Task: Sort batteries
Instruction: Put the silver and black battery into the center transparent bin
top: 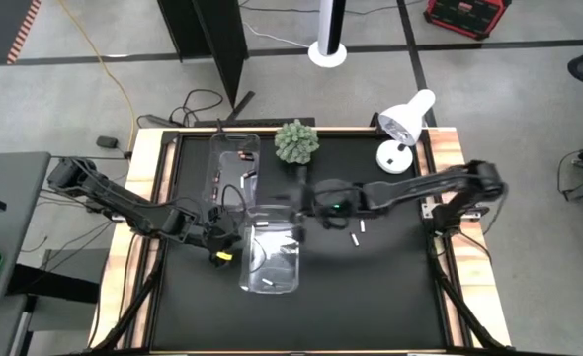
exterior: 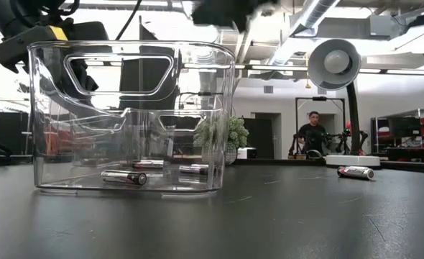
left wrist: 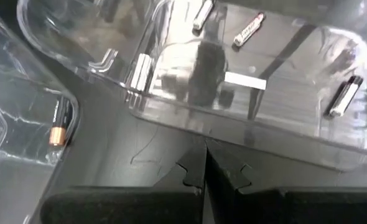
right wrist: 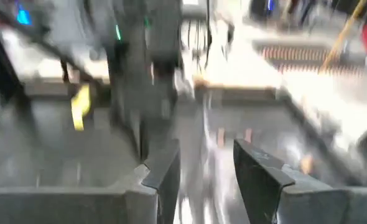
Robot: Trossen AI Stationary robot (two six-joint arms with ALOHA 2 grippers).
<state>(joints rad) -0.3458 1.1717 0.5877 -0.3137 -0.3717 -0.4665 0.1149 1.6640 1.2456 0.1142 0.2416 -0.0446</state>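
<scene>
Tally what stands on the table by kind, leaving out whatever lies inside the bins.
Clear bins: 2
Loose batteries on the mat: 2
Potted plant: 1
Desk lamp: 1
Total: 6

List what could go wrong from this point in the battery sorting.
1. The right claw is open and empty above the near clear bin; coming down, it could strike the bin's rim and shift it.
2. The loose batteries lie flat on the black table and could roll away from a grasp that is off-centre.
3. The left claw, shut, sits close beside that bin's wall; with both arms near it, they could collide.
</scene>
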